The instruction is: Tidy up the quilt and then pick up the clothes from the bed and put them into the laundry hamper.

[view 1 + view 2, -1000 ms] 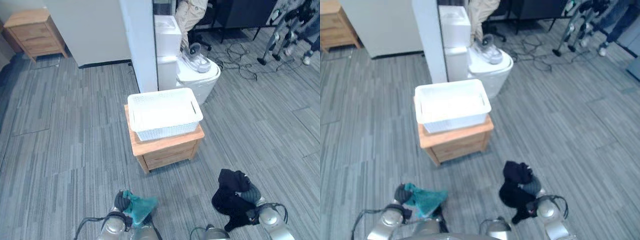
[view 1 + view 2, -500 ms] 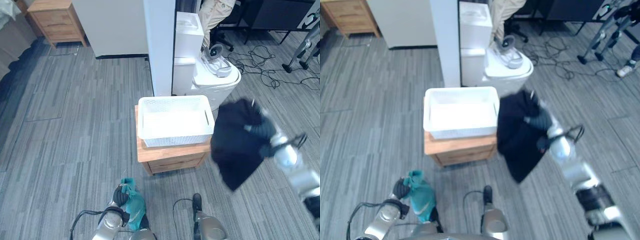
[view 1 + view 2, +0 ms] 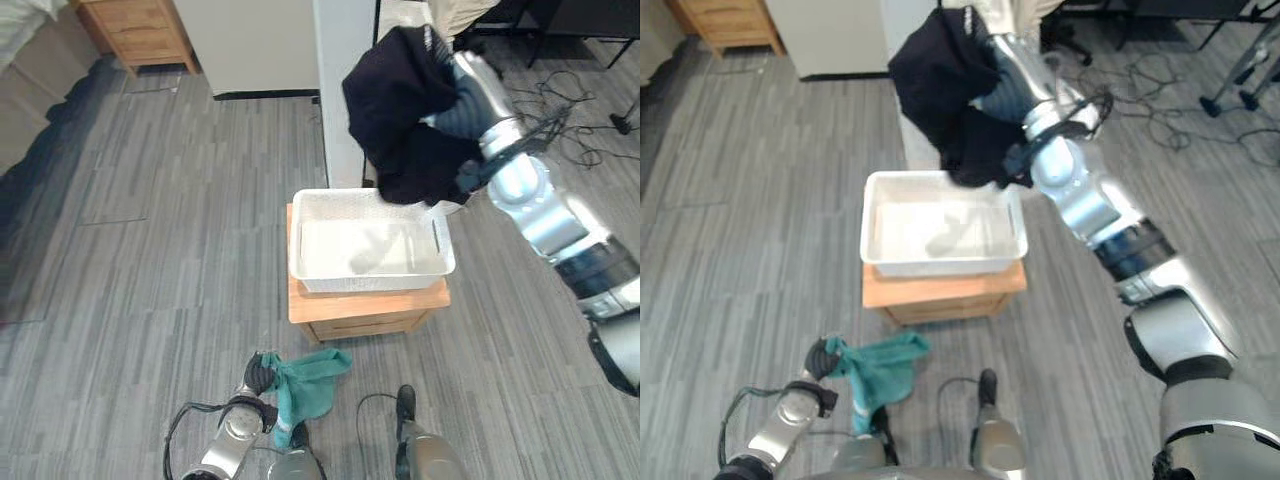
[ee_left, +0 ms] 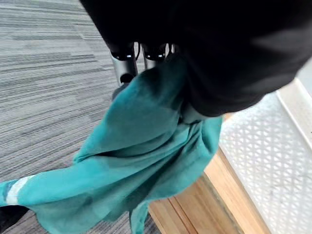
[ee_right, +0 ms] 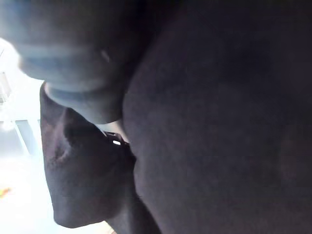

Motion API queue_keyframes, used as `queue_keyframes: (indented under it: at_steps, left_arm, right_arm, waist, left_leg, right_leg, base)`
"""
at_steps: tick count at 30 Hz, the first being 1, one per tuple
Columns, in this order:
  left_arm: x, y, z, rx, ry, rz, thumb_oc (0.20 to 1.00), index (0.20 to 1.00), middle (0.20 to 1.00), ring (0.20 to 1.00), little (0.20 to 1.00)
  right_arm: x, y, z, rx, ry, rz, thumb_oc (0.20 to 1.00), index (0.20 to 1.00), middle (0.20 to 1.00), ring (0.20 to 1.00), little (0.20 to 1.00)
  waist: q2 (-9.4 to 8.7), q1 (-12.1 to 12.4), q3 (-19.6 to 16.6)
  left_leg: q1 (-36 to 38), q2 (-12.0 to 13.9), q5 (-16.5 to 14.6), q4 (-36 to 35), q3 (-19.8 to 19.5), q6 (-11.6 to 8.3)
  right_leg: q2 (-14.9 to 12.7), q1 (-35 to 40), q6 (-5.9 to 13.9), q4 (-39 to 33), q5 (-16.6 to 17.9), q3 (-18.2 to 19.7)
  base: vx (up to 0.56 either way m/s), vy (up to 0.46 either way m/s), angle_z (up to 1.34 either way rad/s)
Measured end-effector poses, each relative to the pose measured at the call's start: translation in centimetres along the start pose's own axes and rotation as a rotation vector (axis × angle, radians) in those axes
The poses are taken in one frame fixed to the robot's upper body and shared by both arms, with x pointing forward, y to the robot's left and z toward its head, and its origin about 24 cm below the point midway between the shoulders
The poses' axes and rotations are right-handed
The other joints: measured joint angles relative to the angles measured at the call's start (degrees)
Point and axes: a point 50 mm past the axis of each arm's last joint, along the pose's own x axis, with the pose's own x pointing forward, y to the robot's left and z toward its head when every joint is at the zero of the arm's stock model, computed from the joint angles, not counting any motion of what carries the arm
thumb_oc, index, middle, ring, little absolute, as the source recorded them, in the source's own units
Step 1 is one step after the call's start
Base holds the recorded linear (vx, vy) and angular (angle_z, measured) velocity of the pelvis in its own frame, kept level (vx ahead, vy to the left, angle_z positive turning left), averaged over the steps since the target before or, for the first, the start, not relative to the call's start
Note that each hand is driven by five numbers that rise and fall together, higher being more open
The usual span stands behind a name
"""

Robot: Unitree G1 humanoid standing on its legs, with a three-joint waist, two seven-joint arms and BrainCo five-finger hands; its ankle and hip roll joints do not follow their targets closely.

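Hamper (image 3: 370, 285), white and perforated, sat on a low wooden cabinet (image 3: 365, 308) with no readable print on either. Above its far rim hung the black garment (image 3: 405, 110), bunched round the raised right hand (image 3: 462, 98), whose fingers clutched the cloth. Low by the floor, the left hand (image 3: 262, 377) was clenched on a teal garment (image 3: 308, 383).
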Motion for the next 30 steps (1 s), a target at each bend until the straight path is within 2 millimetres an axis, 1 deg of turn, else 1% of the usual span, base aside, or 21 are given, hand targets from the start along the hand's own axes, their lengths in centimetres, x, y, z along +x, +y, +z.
queue_keyframes:
  at_steps: [1, 2, 3, 5, 8, 10, 12, 13, 15, 18, 20, 22, 23, 24, 26, 28, 29, 30]
  left_arm:
    - [0.0, 0.0, -0.1, 0.000, 0.001, 0.004, 0.200, 0.200, 0.200, 0.200, 0.200]
    - [-0.1, -0.1, -0.1, 0.000, 0.003, 0.003, 0.200, 0.200, 0.200, 0.200, 0.200]
    - [-0.1, -0.1, -0.1, 0.001, 0.002, 0.003, 0.200, 0.200, 0.200, 0.200, 0.200]
    - [-0.2, -0.2, -0.2, 0.001, 0.002, 0.001, 0.200, 0.200, 0.200, 0.200, 0.200]
    - [-0.5, -0.3, -0.2, -0.006, -0.014, 0.003, 0.200, 0.200, 0.200, 0.200, 0.200]
    - [-0.7, -0.3, 0.7, -0.028, -0.058, 0.003, 0.200, 0.200, 0.200, 0.200, 0.200]
    - [-0.8, -0.2, 1.6, -0.066, -0.101, 0.006, 0.200, 0.200, 0.200, 0.200, 0.200]
    - [-0.6, -0.1, 2.1, -0.070, -0.121, 0.009, 0.200, 0.200, 0.200, 0.200, 0.200]
    - [-0.7, 0.2, 3.6, -0.091, -0.182, 0.017, 0.200, 0.200, 0.200, 0.200, 0.200]
    - [-0.7, 0.8, 4.7, -0.146, -0.227, 0.026, 0.200, 0.200, 0.200, 0.200, 0.200]
    - [-0.6, 0.8, 5.1, -0.156, -0.236, 0.022, 0.200, 0.200, 0.200, 0.200, 0.200]
    - [-0.4, 0.9, 5.5, -0.154, -0.249, 0.025, 0.200, 0.200, 0.200, 0.200, 0.200]
    - [-0.3, 0.7, 5.8, -0.148, -0.258, 0.014, 0.200, 0.200, 0.200, 0.200, 0.200]
    - [-0.3, 0.5, 5.8, -0.144, -0.261, 0.007, 0.200, 0.200, 0.200, 0.200, 0.200]
    - [-0.3, 0.6, 5.9, -0.139, -0.264, 0.008, 0.200, 0.200, 0.200, 0.200, 0.200]
    - [-0.7, 1.5, 7.4, -0.111, -0.335, 0.014, 0.200, 0.200, 0.200, 0.200, 0.200]
    - [-0.9, 2.1, 8.2, -0.094, -0.378, 0.021, 0.200, 0.200, 0.200, 0.200, 0.200]
    - [-1.0, 2.4, 8.6, -0.081, -0.396, 0.025, 0.200, 0.200, 0.200, 0.200, 0.200]
  right_arm:
    - [0.1, 1.2, -0.1, 0.012, 0.016, 0.023, 0.200, 0.200, 0.200, 0.200, 0.200]
    - [0.0, 1.7, -0.2, 0.001, 0.023, 0.041, 0.200, 0.200, 0.200, 0.200, 0.200]
    - [-0.1, 2.3, -0.5, -0.018, 0.035, 0.069, 0.200, 0.200, 0.200, 0.200, 0.200]
    - [-0.3, 2.8, -1.1, -0.028, 0.060, 0.092, 0.200, 0.200, 0.200, 0.200, 0.200]
    - [-0.9, 4.4, -2.7, -0.055, 0.136, 0.138, 0.200, 0.200, 0.200, 0.200, 0.200]
    - [-2.6, 5.8, -5.1, -0.072, 0.240, 0.193, 0.200, 0.200, 0.200, 0.200, 0.200]
    - [-4.3, 6.5, -7.6, -0.105, 0.357, 0.243, 0.200, 0.200, 0.200, 0.200, 0.200]
    - [-5.5, 6.9, -9.1, -0.129, 0.431, 0.271, 0.200, 0.200, 0.200, 0.200, 0.200]
    - [-9.0, 7.6, -12.8, -0.146, 0.636, 0.319, 0.200, 0.200, 0.200, 0.200, 0.200]
    - [-11.3, 7.0, -15.1, -0.162, 0.787, 0.318, 0.200, 0.200, 0.200, 0.200, 0.200]
    - [-11.8, 6.5, -15.8, -0.176, 0.828, 0.311, 0.200, 0.200, 0.200, 0.200, 0.200]
    - [-11.9, 6.1, -16.0, -0.182, 0.843, 0.298, 0.200, 0.200, 0.200, 0.200, 0.200]
    - [-12.1, 5.9, -16.3, -0.205, 0.855, 0.308, 1.000, 1.000, 1.000, 1.000, 1.000]
    - [-12.0, 5.9, -16.2, -0.279, 0.821, 0.356, 1.000, 1.000, 1.000, 1.000, 1.000]
    - [-11.7, 5.7, -16.2, -0.298, 0.809, 0.358, 1.000, 1.000, 1.000, 1.000, 1.000]
    - [-11.2, 5.5, -15.8, -0.411, 0.730, 0.404, 1.000, 1.000, 1.000, 1.000, 1.000]
    - [-10.4, 5.1, -15.2, -0.443, 0.674, 0.385, 1.000, 1.000, 1.000, 1.000, 1.000]
    - [-9.7, 5.0, -14.5, -0.463, 0.615, 0.360, 1.000, 1.000, 1.000, 1.000, 1.000]
  waist:
    - [0.45, 0.2, 0.3]
    - [0.66, 0.3, 0.4]
    - [1.31, 0.8, 0.7]
    - [1.86, 0.9, 1.0]
    - [2.51, 1.2, 1.4]
    - [3.42, 1.7, 1.9]
    - [4.17, 2.0, 2.3]
    - [4.78, 2.2, 2.6]
    - [5.45, 2.9, 2.9]
    - [6.14, 2.8, 3.2]
    - [6.54, 2.6, 3.3]
    - [6.85, 2.5, 3.3]
    - [7.11, 2.6, 3.3]
    - [7.30, 2.5, 3.3]
    - [7.29, 2.4, 3.2]
    - [7.21, 2.0, 3.2]
    - [7.21, 1.6, 3.1]
    - [7.14, 0.9, 3.1]
  left_leg:
    - [-0.3, -0.2, 0.0, 0.0, 0.0, -0.04]
    - [-0.6, -0.3, 0.0, -0.1, 0.0, -0.07]
    - [-1.2, -0.5, 0.1, -0.2, -0.3, -0.11]
    - [-1.7, -0.7, 0.3, -0.2, -1.0, -0.09]
    - [-2.6, -0.8, 0.6, -0.2, -1.1, -0.02]
    - [-2.8, -0.9, 0.7, -0.2, -1.6, 0.11]
    - [-2.8, -1.0, 0.7, -0.2, -2.3, 0.13]
    - [-2.7, -1.1, 0.9, -0.1, -2.6, 0.38]
    - [-2.0, -1.2, 1.0, 0.0, -2.8, 0.47]
    - [-2.0, -1.4, 1.0, 0.0, -2.8, 0.49]
    - [-1.8, -1.5, 1.0, 0.0, -2.9, 0.53]
    - [-1.6, -1.4, 1.0, -0.1, -2.8, 0.53]
    - [-1.4, -1.3, 1.0, -0.1, -2.9, 0.52]
    - [-0.9, -1.2, 0.9, -0.3, -3.1, 0.48]
    - [-0.6, -1.2, 0.8, -0.3, -3.0, 0.35]
    - [0.0, -1.1, 0.7, -0.3, -3.6, 0.22]
    - [0.1, -1.2, 0.7, -0.3, -3.6, 0.21]
    - [0.1, -1.2, 0.8, -0.2, -3.6, 0.26]
  right_leg:
    - [-0.2, -0.3, 0.04, -0.1, 0.0, 0.0]
    - [-0.3, -0.6, 0.15, -0.3, -0.1, 0.0]
    - [-0.5, -1.0, 0.24, -0.2, -0.2, -0.1]
    - [-0.6, -1.1, 0.22, -0.2, -0.2, -0.4]
    - [-0.8, -1.9, 0.26, -0.3, -0.2, -0.5]
    - [-1.0, -1.7, 0.24, -0.3, -0.2, -0.9]
    - [-1.1, -1.3, -0.01, -0.2, 0.0, -1.5]
    - [-1.2, -1.0, -0.04, 0.0, 0.0, -1.9]
    - [-1.3, -0.2, -0.05, 0.0, 0.1, -2.1]
    - [-1.5, -0.2, -0.05, 0.0, 0.1, -2.2]
    - [-1.5, 0.1, -0.03, 0.0, 0.1, -2.3]
    - [-1.5, 0.2, -0.01, 0.0, 0.1, -2.3]
    - [-1.4, 0.5, -0.01, 0.0, 0.1, -2.4]
    - [-1.4, 1.2, 0.01, 0.0, 0.0, -2.5]
    - [-1.4, 1.5, 0.07, -0.3, 0.0, -2.5]
    - [-1.4, 2.5, 0.00, 0.0, 0.0, -3.0]
    - [-1.4, 2.6, 0.03, 0.0, 0.0, -3.0]
    - [-1.4, 2.5, -0.01, 0.0, 0.0, -3.0]
  base:
    - [-0.02, -0.006, 0.05]
    - [-0.02, -0.002, 0.05]
    - [-0.02, 0.003, 0.10]
    - [-0.02, -0.002, 0.15]
    - [-0.01, -0.004, 0.06]
    - [0.00, 0.004, 0.10]
    - [0.00, 0.009, 0.16]
    - [0.01, 0.010, 0.16]
    - [0.00, 0.014, 0.08]
    - [-0.01, 0.015, 0.02]
    - [0.00, 0.000, 0.00]
    - [0.00, 0.000, 0.00]
    - [0.00, 0.004, 0.03]
    - [0.02, -0.001, 0.06]
    - [0.02, -0.005, 0.04]
    - [0.00, 0.001, 0.10]
    - [0.01, 0.004, 0.05]
    - [0.00, 0.000, 0.00]
